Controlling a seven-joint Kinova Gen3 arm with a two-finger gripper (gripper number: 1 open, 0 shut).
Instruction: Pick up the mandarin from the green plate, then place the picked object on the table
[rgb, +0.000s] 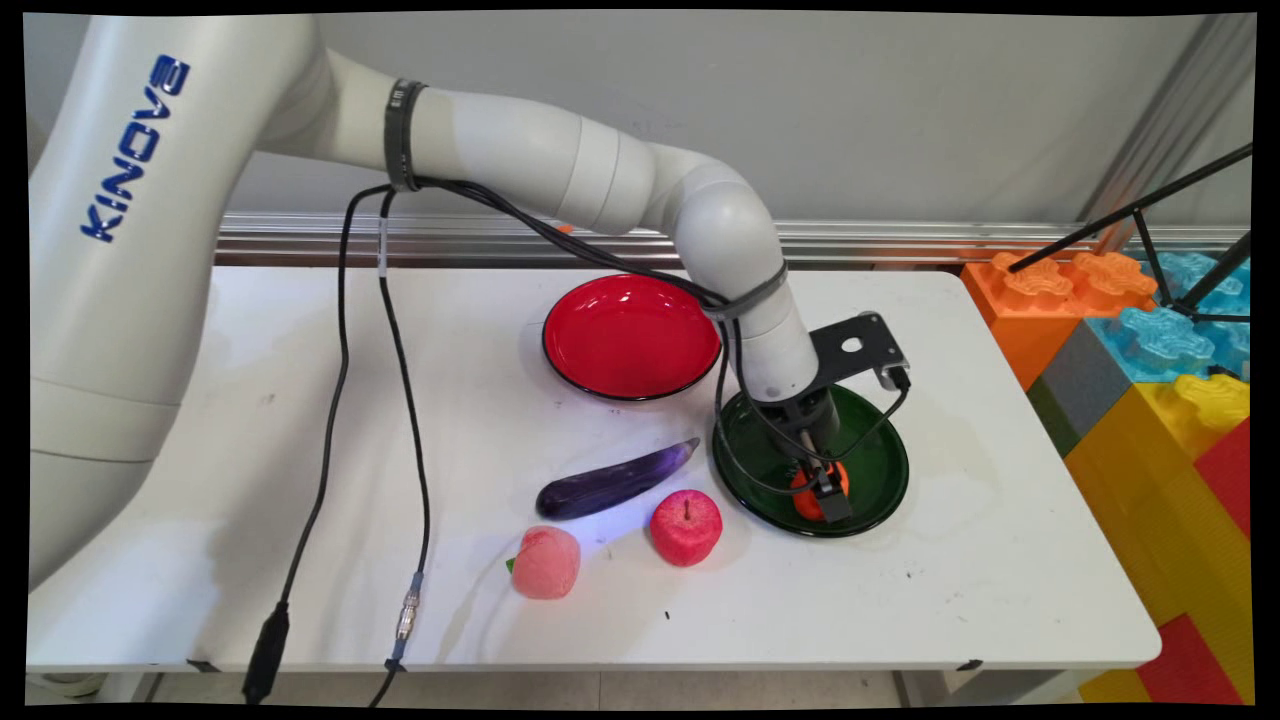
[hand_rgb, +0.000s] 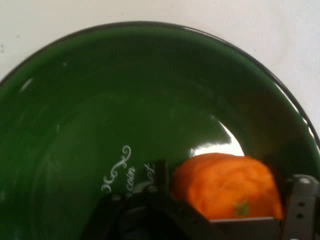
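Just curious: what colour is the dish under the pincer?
Dark green dish, clearest in the hand view.

A robot lab, big white robot arm (rgb: 600, 190) over a white surface (rgb: 300, 560), toy fruit, bare wall, giant toy blocks (rgb: 1150, 380), camera stand legs (rgb: 1180, 230)

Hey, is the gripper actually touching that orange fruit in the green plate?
Touching. In the hand view the gripper has a finger against each side of the orange fruit, no gap showing, above the green plate. The main view agrees.
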